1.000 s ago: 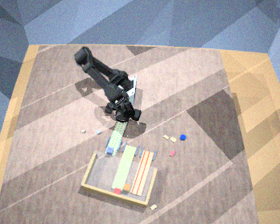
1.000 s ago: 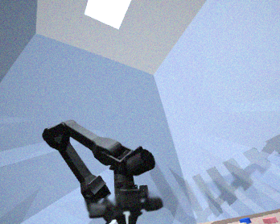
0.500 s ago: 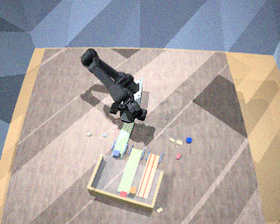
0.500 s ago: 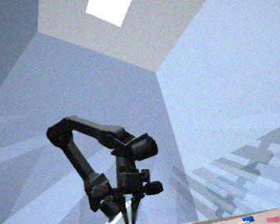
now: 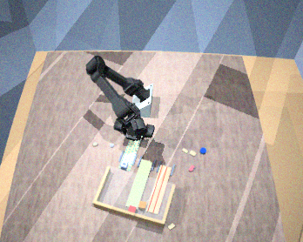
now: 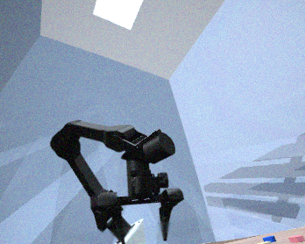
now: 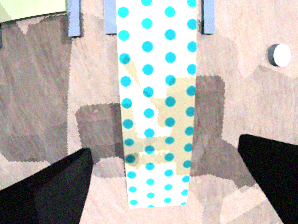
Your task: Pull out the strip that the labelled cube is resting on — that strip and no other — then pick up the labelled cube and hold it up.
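Observation:
The dotted strip, white with cyan dots (image 5: 131,151) (image 7: 159,107), lies outside the tray with its near end under my gripper. A small blue block (image 5: 124,165) shows at its far end; I cannot tell whether it rests on the strip. My gripper (image 7: 168,150) is open and empty, its fingers standing on either side of the strip's near end. A pale green strip (image 5: 141,180) and a red-striped strip (image 5: 159,188) lie in the tray. A red cube (image 5: 132,209) is at the green strip's far end, and an orange cube (image 5: 143,205) is between the strips. No label is readable.
The tray (image 5: 129,217) has raised wooden walls. Bluish guide posts (image 7: 208,17) (image 7: 74,19) stand by the strips. A blue disc (image 5: 203,151), a red piece (image 5: 191,168) and several pale bits lie to the right; a white round piece (image 7: 280,55) lies beside the dotted strip.

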